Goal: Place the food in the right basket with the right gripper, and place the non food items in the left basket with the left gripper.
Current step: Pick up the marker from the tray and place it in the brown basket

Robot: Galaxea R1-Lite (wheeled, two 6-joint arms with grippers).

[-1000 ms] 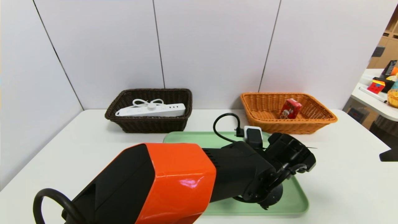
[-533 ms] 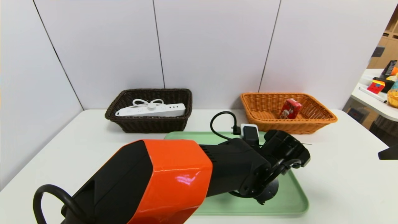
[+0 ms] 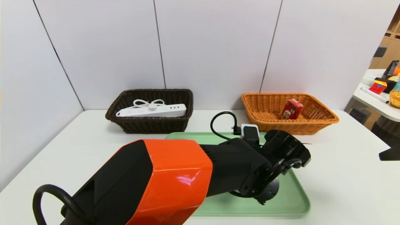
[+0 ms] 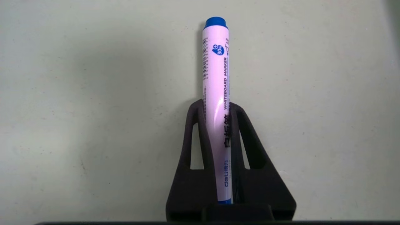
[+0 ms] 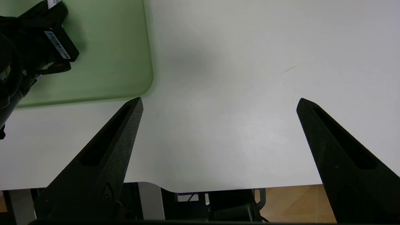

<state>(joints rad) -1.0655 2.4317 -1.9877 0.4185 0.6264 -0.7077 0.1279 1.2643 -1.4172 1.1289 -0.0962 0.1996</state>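
- The left end effector (image 4: 217, 107) is clamping its two dark fingers (image 4: 195, 131) on the white marker (image 4: 216, 93), gripping the lower half of the barrel while the blue cap points away over the green tray (image 3: 293, 200).
- The right end effector (image 5: 218, 103) is hanging spread wide and holding nothing, parked over the white counter (image 5: 237, 62) beside the tray's corner.
- The red drink carton (image 3: 291, 109) is sitting inside the orange-tan basket (image 3: 322, 120); the white power strip (image 3: 152, 110) is lying in the dark brown basket (image 3: 147, 125).
- Judged from here, the marker's long free end is calling for a straight lift clear of the tray before swinging toward the dark brown basket, passing above its rim and letting go low.
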